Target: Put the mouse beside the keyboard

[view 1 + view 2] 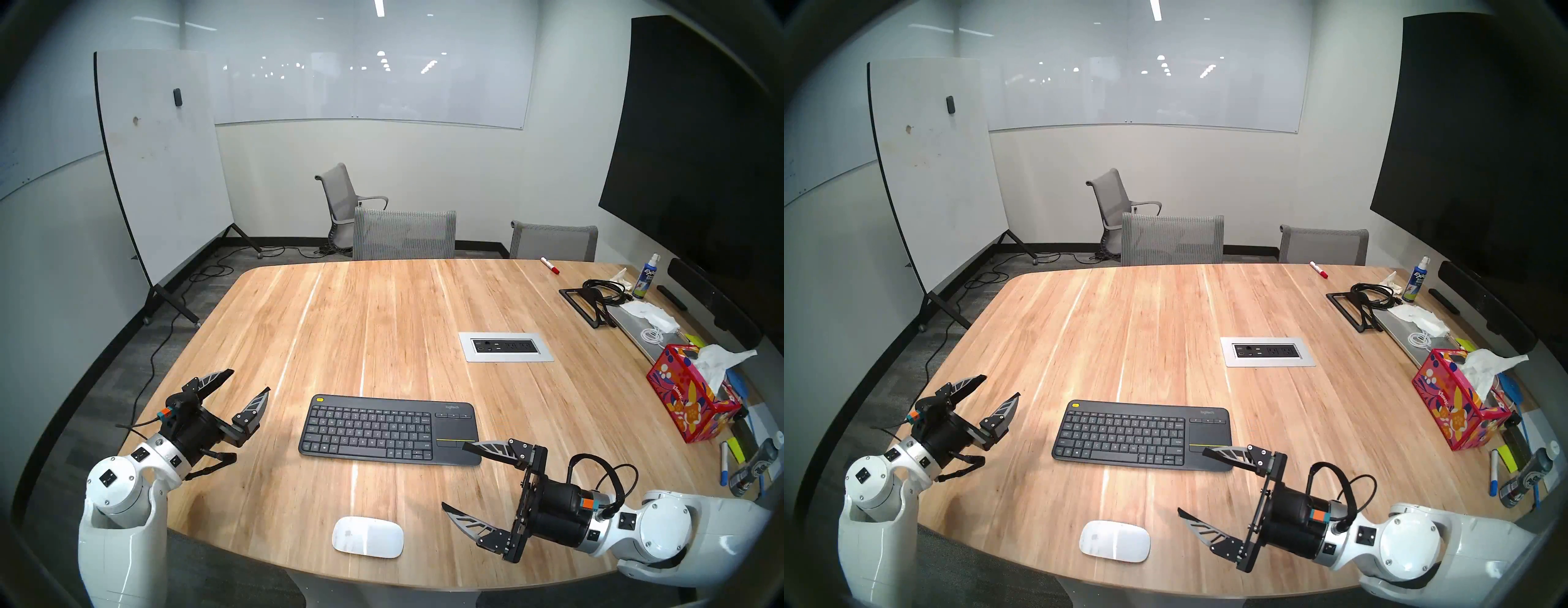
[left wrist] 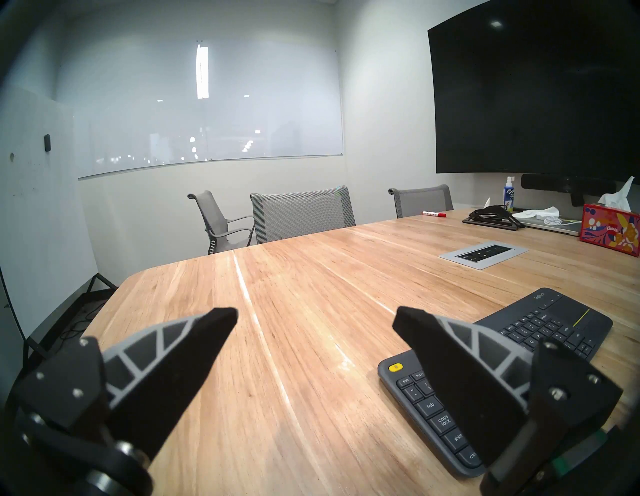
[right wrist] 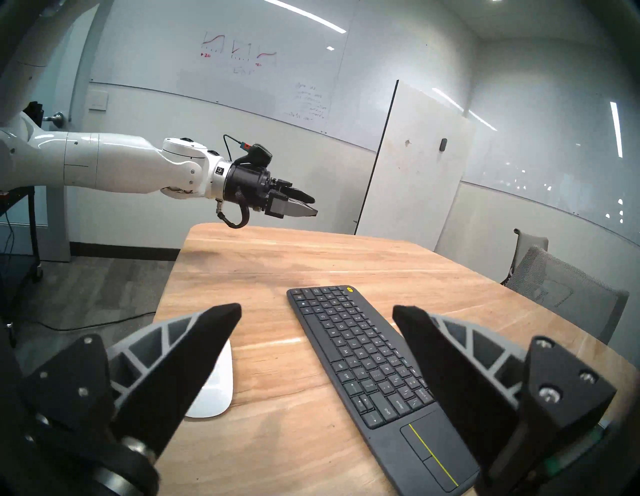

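The glossy white mouse (image 1: 367,536) lies flat near the table's front edge, in front of the dark grey keyboard (image 1: 388,429). It also shows in the right wrist view (image 3: 216,384), partly behind a finger, left of the keyboard (image 3: 367,360). My right gripper (image 1: 453,475) is open and empty, right of the mouse, its upper finger over the keyboard's touchpad corner. My left gripper (image 1: 250,380) is open and empty, above the table to the left of the keyboard (image 2: 519,350). The mouse is out of the left wrist view.
A silver-framed power outlet panel (image 1: 505,346) sits in the table behind the keyboard. A tissue box (image 1: 689,397), pens, a spray bottle (image 1: 645,278), cables and a laptop crowd the right edge. Grey chairs (image 1: 405,234) stand at the far side.
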